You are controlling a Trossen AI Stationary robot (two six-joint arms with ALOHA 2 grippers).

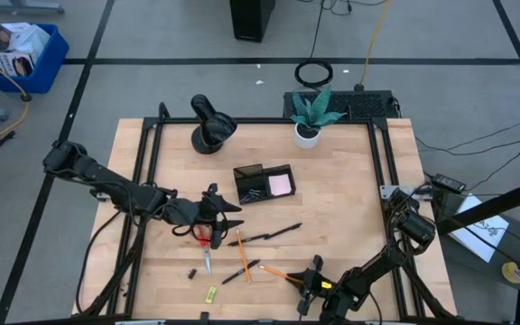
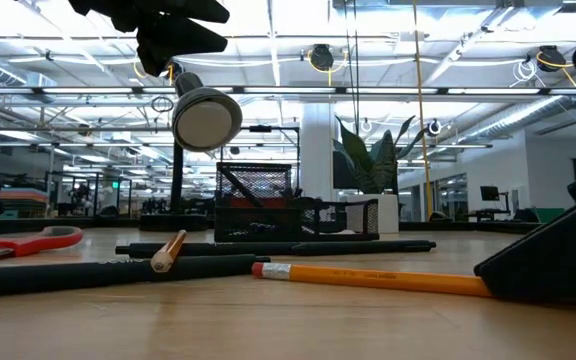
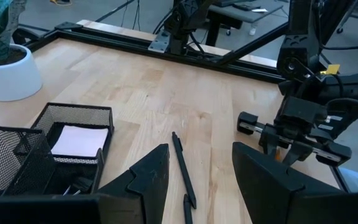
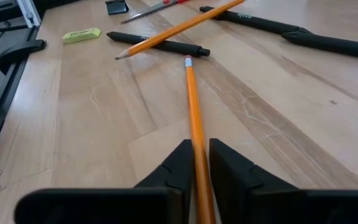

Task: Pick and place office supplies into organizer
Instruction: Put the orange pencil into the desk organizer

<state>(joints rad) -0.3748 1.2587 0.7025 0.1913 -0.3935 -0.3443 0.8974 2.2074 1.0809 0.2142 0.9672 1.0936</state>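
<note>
My right gripper (image 1: 307,278) is low near the table's front edge, shut on an orange pencil (image 4: 191,99). My left gripper (image 1: 233,212) is open and empty above the table's middle left, over the red-handled scissors (image 1: 205,242). In the left wrist view a black pen (image 3: 182,168) lies on the table below its open fingers (image 3: 148,174). The black organizer (image 1: 263,182) stands behind it with the pink sticky pad (image 1: 281,183) in one compartment. A second pencil (image 1: 240,255) lies across a black pen (image 1: 240,271). Two more pens (image 1: 273,235), a black clip (image 1: 191,273) and a yellow-green piece (image 1: 211,292) lie loose. My right gripper pinches the orange pencil's shaft (image 4: 197,140) between its two fingers, away from the eraser end (image 4: 188,61). The fingers come nearly level from the table's right and lie along the pencil. The pencil stretches low over the table toward the left; the gripped end is hidden by the fingers.
A round black lamp-like object (image 1: 210,126) and a white plant pot (image 1: 307,134) stand at the table's far edge. Black rails (image 1: 147,153) run along the table's sides. Bare wood lies to the right of the organizer (image 1: 350,199).
</note>
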